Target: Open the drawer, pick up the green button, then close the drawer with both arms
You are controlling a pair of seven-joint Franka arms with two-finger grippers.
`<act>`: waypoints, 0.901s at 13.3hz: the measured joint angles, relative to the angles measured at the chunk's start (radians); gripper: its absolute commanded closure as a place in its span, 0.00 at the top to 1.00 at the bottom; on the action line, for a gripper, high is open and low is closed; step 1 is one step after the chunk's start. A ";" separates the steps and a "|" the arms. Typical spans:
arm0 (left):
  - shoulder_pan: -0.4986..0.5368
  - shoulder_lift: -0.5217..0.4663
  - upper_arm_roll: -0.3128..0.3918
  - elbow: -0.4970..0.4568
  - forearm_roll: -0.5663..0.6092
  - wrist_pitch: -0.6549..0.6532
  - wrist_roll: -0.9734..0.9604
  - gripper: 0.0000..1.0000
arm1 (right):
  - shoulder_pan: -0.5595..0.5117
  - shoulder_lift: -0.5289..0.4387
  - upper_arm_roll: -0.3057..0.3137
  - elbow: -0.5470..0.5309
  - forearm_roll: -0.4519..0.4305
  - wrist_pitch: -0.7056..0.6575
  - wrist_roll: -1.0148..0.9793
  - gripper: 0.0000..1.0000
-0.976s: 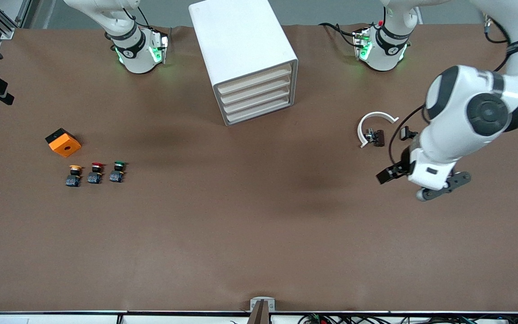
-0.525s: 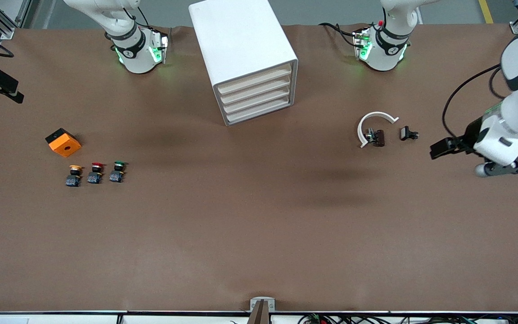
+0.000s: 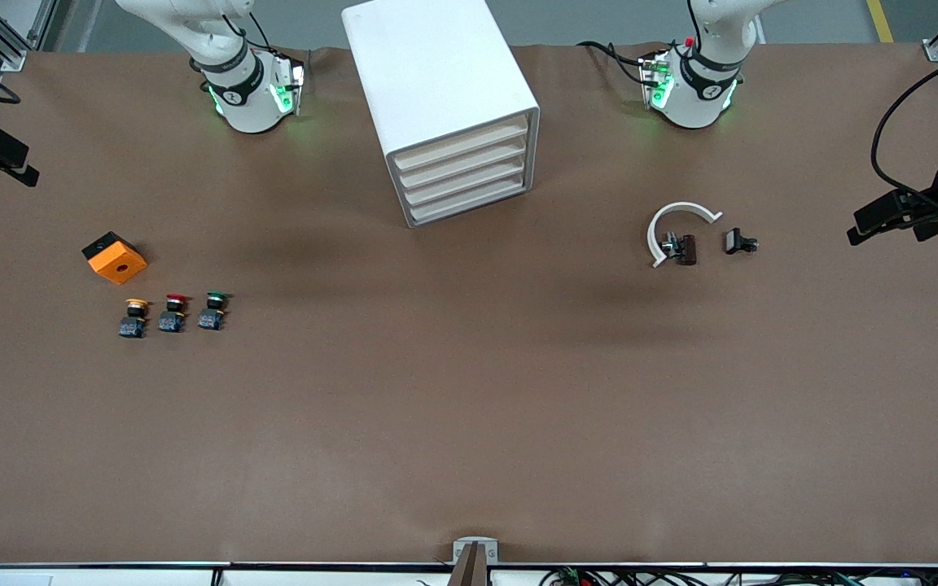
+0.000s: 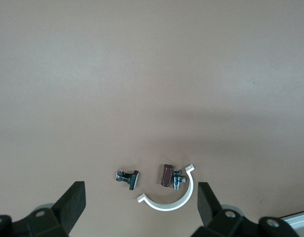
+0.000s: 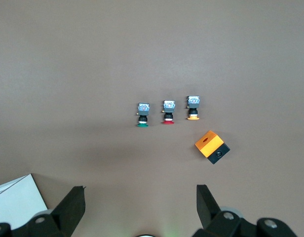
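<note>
The green-capped button (image 3: 213, 309) stands on the table toward the right arm's end, beside a red-capped one (image 3: 174, 312) and a yellow-capped one (image 3: 134, 317). It also shows in the right wrist view (image 5: 142, 114). The white drawer cabinet (image 3: 453, 106) stands between the arm bases with all its drawers shut. My left gripper (image 3: 896, 216) hangs in the air at the left arm's end of the table, open and empty (image 4: 142, 197). My right gripper (image 5: 140, 202) is open and empty, high over the table near its own base.
An orange and black box (image 3: 115, 257) lies near the buttons. A white curved clamp (image 3: 677, 220), a brown part (image 3: 686, 249) and a small black part (image 3: 738, 242) lie toward the left arm's end. A cabinet corner (image 5: 16, 200) shows in the right wrist view.
My left arm has swung away from the clamp parts toward the left arm's end of the table. The things on the table have not moved.
</note>
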 measured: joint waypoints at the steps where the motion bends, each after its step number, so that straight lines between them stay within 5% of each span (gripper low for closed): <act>1: -0.003 -0.002 0.000 0.000 0.000 0.000 0.000 1.00 | 0.000 0.000 0.000 0.000 0.000 0.000 0.000 1.00; 4: -0.061 -0.003 0.036 -0.001 -0.001 0.001 0.000 1.00 | 0.002 0.000 0.000 0.000 0.000 -0.001 0.000 1.00; 9: -0.339 -0.003 0.293 -0.005 -0.001 0.002 -0.002 1.00 | 0.009 0.000 0.000 0.000 0.000 -0.003 0.000 1.00; 12: -0.408 -0.003 0.352 -0.005 -0.001 0.009 -0.002 1.00 | 0.009 0.000 0.001 0.000 0.000 -0.003 0.000 1.00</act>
